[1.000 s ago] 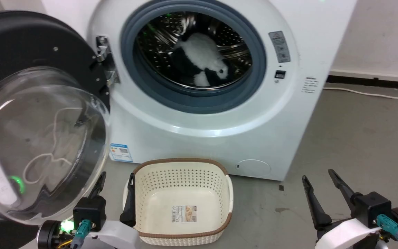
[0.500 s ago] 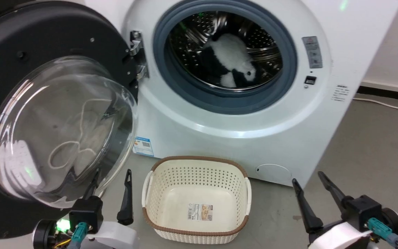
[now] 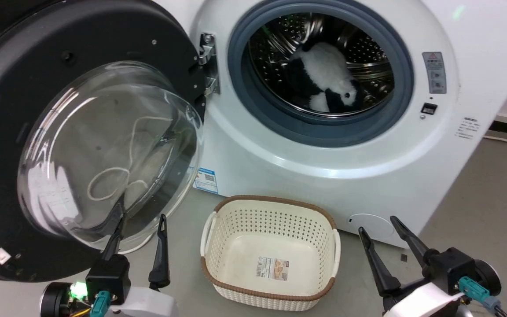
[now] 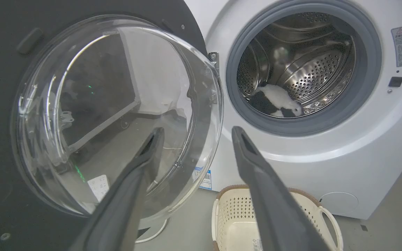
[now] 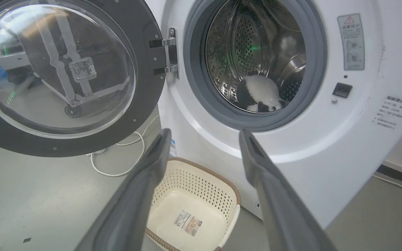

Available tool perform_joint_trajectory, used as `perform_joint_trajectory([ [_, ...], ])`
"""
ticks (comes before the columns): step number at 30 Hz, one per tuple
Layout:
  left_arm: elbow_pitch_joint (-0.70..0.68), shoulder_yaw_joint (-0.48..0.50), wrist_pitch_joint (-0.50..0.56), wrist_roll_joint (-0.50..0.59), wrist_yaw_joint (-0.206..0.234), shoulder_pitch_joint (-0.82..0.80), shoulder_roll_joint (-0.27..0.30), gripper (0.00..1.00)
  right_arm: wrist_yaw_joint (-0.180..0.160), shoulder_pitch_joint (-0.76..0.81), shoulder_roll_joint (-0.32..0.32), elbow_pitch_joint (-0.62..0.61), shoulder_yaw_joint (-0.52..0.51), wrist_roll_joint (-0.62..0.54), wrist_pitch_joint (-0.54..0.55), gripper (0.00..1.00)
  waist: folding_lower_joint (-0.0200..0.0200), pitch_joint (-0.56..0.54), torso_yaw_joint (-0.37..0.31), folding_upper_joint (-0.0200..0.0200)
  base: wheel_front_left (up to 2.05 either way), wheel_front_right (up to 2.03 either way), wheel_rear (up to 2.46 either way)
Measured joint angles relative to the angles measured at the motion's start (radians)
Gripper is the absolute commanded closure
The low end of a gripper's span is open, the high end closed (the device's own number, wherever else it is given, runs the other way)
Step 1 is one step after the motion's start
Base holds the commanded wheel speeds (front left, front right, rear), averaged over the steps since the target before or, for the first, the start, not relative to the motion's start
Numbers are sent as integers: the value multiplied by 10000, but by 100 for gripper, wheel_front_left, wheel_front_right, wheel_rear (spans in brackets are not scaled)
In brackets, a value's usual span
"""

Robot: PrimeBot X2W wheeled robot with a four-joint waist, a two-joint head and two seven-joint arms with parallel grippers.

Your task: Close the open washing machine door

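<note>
Your round, black-rimmed, glass-bowled washing machine door (image 3: 38, 57) hung wide open; left gripper (image 3: 141, 216) and right gripper (image 3: 377, 223) were spread, empty.

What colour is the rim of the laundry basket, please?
Brown, around a cream perforated laundry basket; the head view shows it best.

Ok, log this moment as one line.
door wide open | left pincer open, near door glass | right pincer open, away from door | basket empty
</note>
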Motion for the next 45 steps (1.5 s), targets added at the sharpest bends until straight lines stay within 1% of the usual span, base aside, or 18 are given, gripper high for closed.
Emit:
perform_joint_trajectory([
  [13,-230,-213,-282,-2,151,67,136,0,0,-41,-42,56,230,180,-284,0,0,-34,601,0,0,0,0],
  [27,-550,-408,-585,0,487,257,201,0,0,-71,-197,182,857,483,-579,0,0,65,1244,0,-2,-2,-2],
  [35,-796,-529,-788,0,750,370,245,0,0,-103,-334,267,1168,677,-765,0,0,28,1593,0,0,0,0],
  [45,-1070,-660,-1011,-4,922,424,351,0,0,-99,-537,284,1260,815,-1007,0,-1,-59,2029,0,0,0,0],
])
